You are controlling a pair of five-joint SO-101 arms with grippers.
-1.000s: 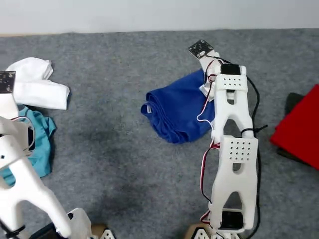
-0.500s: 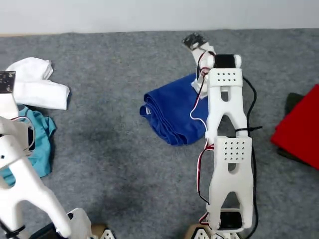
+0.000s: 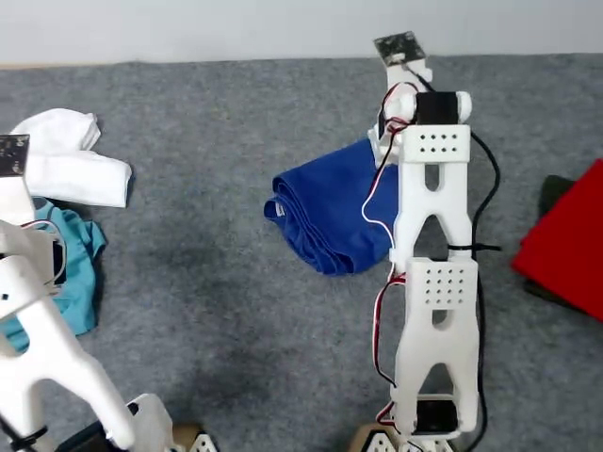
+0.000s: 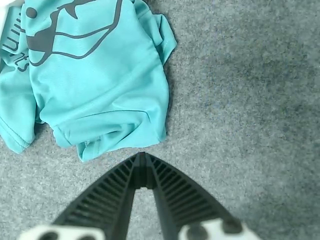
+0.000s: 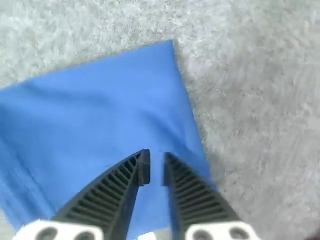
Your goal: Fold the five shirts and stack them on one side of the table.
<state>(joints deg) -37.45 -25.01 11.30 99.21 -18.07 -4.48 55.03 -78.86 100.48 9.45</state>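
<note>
The right claw [image 5: 155,162], spread only a crack above the blue shirt [image 5: 90,105], should widen, then pinch its edge cleanly.

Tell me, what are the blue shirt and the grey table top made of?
The blue shirt looks like soft, matte knit cloth, maybe cotton: it bunches into rounded folds. The grey table cover looks like short-pile carpet or felt: fuzzy, speckled, no shine.
</note>
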